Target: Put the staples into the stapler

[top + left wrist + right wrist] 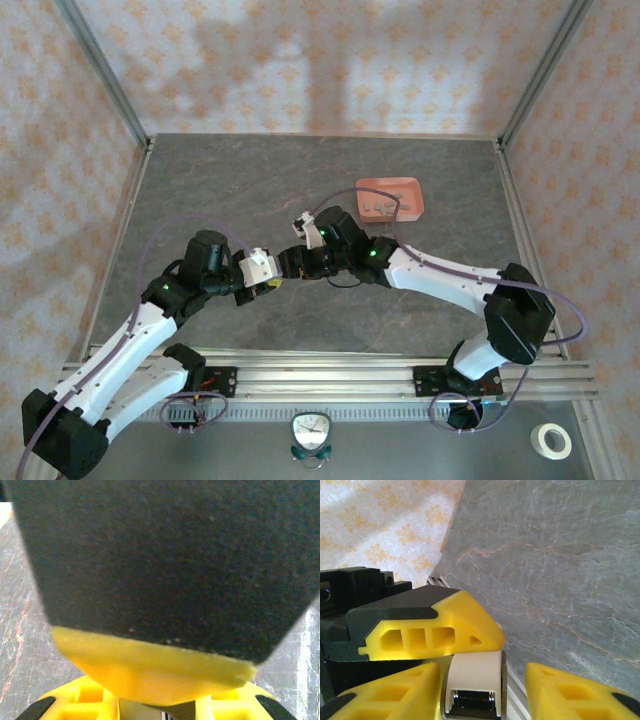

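The white stapler [261, 264] is near the middle of the table, with my left gripper [268, 282] shut on it. In the right wrist view the stapler's [475, 672] chrome-mouthed end points at the lens, and a yellow-tipped left finger [465, 620] lies across its top. My right gripper [482, 680] is open around that end. Its left finger touches the stapler and the right finger [555, 690] stands apart. In the left wrist view a dark, yellow-tipped finger [160, 570] blocks most of the sight. The staples [381, 208] lie in the salmon-pink tray [395, 183].
Grey stone tabletop [250, 190] with patterned walls behind and at the sides. An aluminium rail [330, 375] runs along the near edge. In front of it are a small clock [312, 432] and a roll of tape [551, 440].
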